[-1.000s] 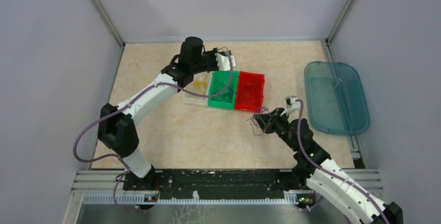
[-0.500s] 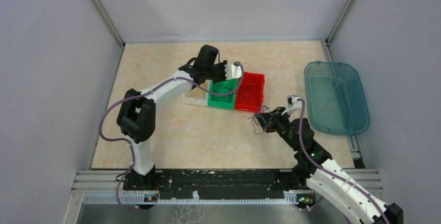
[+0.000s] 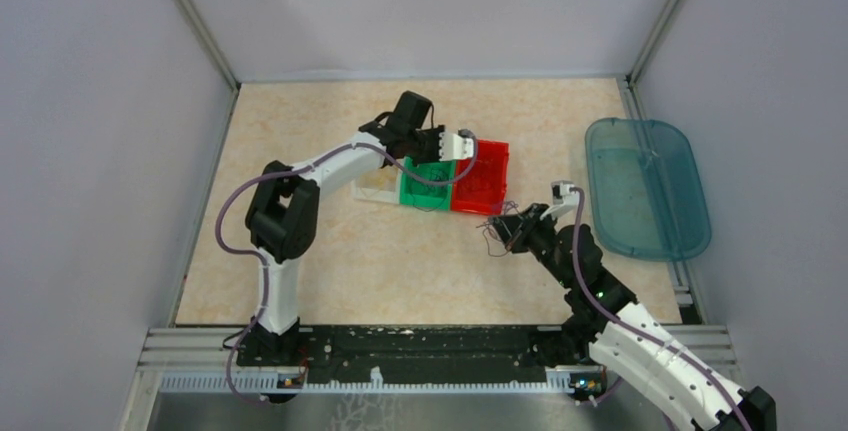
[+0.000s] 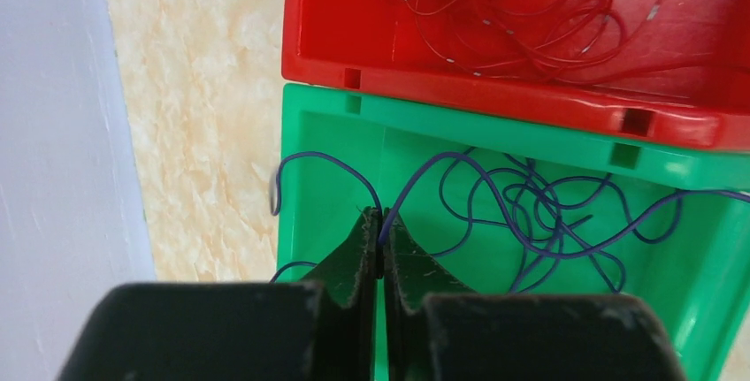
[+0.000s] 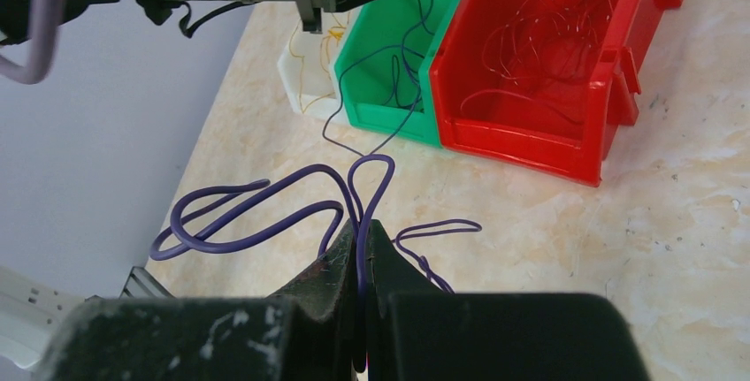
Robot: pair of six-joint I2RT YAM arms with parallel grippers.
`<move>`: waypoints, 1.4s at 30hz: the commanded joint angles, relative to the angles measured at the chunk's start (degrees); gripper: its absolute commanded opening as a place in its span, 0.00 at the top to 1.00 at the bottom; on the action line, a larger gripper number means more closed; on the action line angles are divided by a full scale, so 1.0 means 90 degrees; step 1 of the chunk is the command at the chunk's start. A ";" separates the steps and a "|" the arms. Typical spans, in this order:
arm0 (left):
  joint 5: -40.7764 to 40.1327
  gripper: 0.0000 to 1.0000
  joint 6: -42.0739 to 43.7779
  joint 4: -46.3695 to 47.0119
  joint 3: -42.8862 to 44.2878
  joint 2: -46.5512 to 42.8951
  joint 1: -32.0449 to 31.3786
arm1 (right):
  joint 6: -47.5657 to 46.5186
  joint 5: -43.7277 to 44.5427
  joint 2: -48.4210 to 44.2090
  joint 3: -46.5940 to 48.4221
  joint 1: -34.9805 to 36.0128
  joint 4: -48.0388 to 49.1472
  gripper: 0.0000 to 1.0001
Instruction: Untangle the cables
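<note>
- Left jaws: together, pinching a purple strand [image 4: 440,156] at their tips, lower centre of the left wrist view, over the green bin [image 4: 323,116].
- Right jaws: together, clamped on purple loops [image 5: 370,159] that hang in the air above the bench [image 5: 690,222] at centre left of the right wrist view.
- Other cables: purple tangle [image 4: 548,213] lies in the green bin, red cables [image 4: 504,19] in the red bin [image 4: 495,98], and yellow cables [image 5: 327,45] in the white bin [image 5: 296,76].
- Judgement: the step in hand appears to be sorting purple into green. Feed slowly, keep slack between the arms, lift the strand clear of the bin's rim, and avoid tugging the bin.
- Markings: no brand, label or writing is legible.
</note>
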 commanded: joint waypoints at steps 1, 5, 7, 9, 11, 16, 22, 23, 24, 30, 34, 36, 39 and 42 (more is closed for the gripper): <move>-0.0192 0.89 0.0416 -0.0637 0.0632 0.0378 0.0002 | 0.0023 0.0086 0.0024 0.0430 -0.0046 0.0258 1.00; -0.0045 0.57 0.0433 -0.1472 0.1129 0.0475 0.0031 | 0.0018 0.0157 0.0039 0.0498 -0.0046 0.0218 1.00; 0.0178 0.43 0.0425 -0.1655 0.1211 0.0281 0.0082 | 0.0008 0.0158 0.0083 0.0527 -0.0046 0.0239 1.00; 0.0557 0.33 0.0412 -0.1925 0.1394 0.0029 0.0155 | 0.0019 0.0179 0.0173 0.0552 -0.0046 0.0281 1.00; 0.1026 0.27 0.0269 -0.2407 0.1787 -0.0195 0.0264 | 0.0006 0.0163 0.0345 0.0629 -0.0046 0.0360 1.00; 0.2220 0.01 -0.0192 -0.3793 0.2849 -0.0641 0.0746 | -0.0147 0.0091 0.1048 0.1021 -0.0055 0.0958 1.00; 0.2964 0.01 -0.0809 -0.4110 0.2691 -0.1473 0.1797 | -0.0537 -0.0413 0.2840 0.2205 -0.0173 0.1631 1.00; 0.3018 0.01 -0.1046 -0.3953 0.2529 -0.1639 0.1995 | -0.0526 -0.0572 0.3146 0.2395 -0.0239 0.1751 1.00; 0.3075 0.01 -0.1289 -0.3787 0.2355 -0.1805 0.2219 | -0.0526 -0.0691 0.3403 0.2616 -0.0286 0.1835 1.00; 0.2989 0.01 -0.3256 -0.2082 0.0835 -0.2800 0.3377 | -0.0724 -0.0967 0.5069 0.4046 -0.0387 0.1930 1.00; 0.2712 0.01 -0.4184 -0.1178 -0.0004 -0.3331 0.3965 | -0.0972 -0.0784 0.6041 0.4862 -0.0381 0.1909 1.00; 0.2495 0.01 -0.4519 -0.0811 -0.0381 -0.3578 0.4148 | -0.1129 -0.0645 0.6638 0.5188 -0.0386 0.1832 1.00; 0.2194 0.01 -0.4713 -0.0493 -0.0826 -0.3763 0.4309 | -0.1284 -0.0483 0.7359 0.5632 -0.0377 0.1680 1.00; 0.2133 0.01 -0.4850 -0.0405 -0.1155 -0.3814 0.4448 | -0.1508 -0.0160 0.8208 0.6151 -0.0312 0.1296 1.00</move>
